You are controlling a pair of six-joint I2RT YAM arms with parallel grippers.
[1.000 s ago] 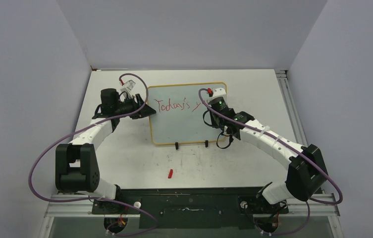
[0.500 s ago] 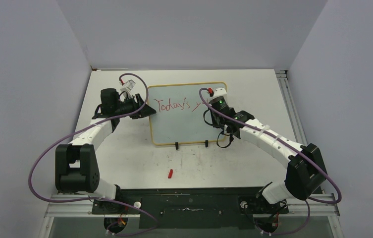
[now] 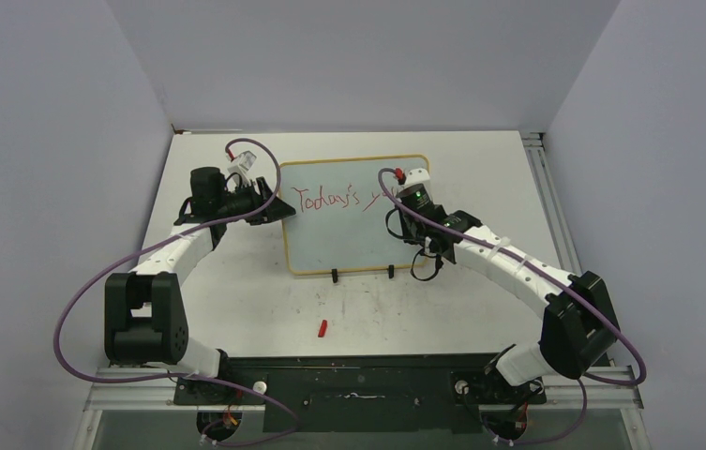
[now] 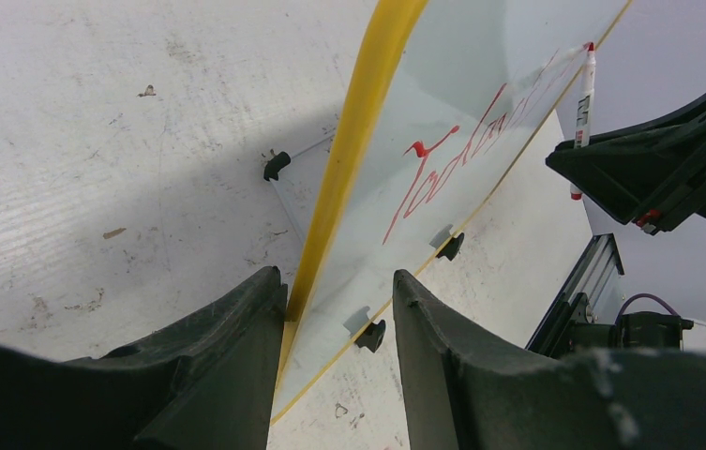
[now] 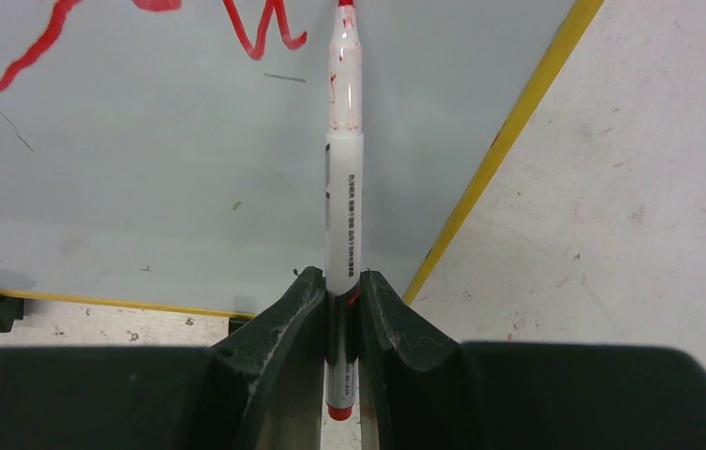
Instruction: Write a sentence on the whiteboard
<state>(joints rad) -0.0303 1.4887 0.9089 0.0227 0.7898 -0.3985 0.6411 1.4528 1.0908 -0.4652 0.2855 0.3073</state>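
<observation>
Your left fingers (image 4: 227, 366) grip the whiteboard (image 3: 349, 239) at its nine-o'clock edge. Your right fingers (image 5: 283, 328) pinch the marker (image 5: 344, 206), its tip seemingly touching by the red writing (image 3: 330, 200).

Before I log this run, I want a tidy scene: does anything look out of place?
A small red piece, likely the marker's cap, lies loose on the table in front of the whiteboard. The marker in the right tool has red ink smeared on its pale barrel near the tip.
</observation>
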